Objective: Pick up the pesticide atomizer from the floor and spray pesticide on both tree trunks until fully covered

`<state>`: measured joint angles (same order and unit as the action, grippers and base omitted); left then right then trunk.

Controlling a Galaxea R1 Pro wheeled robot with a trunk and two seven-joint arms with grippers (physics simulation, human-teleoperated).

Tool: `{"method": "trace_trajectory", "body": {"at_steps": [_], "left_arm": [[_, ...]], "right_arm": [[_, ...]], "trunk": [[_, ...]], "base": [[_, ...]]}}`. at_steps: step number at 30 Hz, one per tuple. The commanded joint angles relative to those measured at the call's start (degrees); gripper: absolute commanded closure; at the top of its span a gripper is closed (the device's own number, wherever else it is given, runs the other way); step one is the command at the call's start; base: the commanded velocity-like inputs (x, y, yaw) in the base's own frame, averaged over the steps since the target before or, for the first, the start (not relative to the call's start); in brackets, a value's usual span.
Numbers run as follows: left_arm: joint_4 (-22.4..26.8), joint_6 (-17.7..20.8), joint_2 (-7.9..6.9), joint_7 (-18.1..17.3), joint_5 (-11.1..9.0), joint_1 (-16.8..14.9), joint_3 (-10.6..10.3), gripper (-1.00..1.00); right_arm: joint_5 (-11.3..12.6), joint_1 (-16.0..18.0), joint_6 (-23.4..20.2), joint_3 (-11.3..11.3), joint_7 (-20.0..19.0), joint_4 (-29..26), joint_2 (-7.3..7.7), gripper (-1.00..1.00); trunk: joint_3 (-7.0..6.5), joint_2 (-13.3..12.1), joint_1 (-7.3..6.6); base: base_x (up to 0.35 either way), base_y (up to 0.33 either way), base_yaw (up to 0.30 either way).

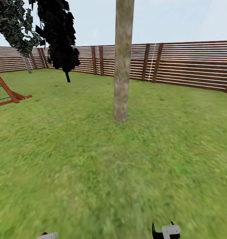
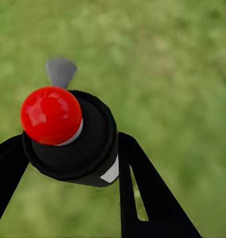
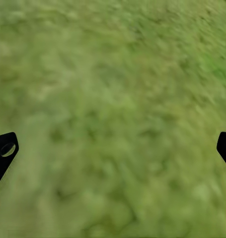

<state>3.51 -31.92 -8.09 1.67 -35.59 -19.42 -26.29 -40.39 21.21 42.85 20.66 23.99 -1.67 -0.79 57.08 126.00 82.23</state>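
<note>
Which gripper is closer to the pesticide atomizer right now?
Left. The left gripper is shut on the pesticide atomizer; the right gripper is open over bare grass.

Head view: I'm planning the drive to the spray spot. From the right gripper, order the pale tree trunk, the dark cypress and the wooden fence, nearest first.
Measured from the right gripper:
1. Pale tree trunk, straight ahead, mid-lawn.
2. Dark cypress, farther back, to the left.
3. Wooden fence, along the lawn's far edge, behind both.
</note>
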Motion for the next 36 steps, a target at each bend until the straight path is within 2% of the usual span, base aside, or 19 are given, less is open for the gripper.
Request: {"method": "trace_trajectory", "body": {"at_steps": [1,36], "left_arm": [[0.00,-0.02,0.00,0.00,0.00,0.00,0.01,1.00],[0.00,0.01,0.00,0.00,0.00,0.00,0.01,1.00]], "right_arm": [[0.00,0.00,0.02,0.00,0.00,0.00,0.00,-1.00],[-0.04,-0.02,-0.05,0.00,-0.03,0.00,0.09,-1.00]], "trunk": [[0.00,0.00,0.00],[0.00,0.00,0.00]], "base": [[0.340,0.000,0.000],[0.340,0.000,0.000]]}}
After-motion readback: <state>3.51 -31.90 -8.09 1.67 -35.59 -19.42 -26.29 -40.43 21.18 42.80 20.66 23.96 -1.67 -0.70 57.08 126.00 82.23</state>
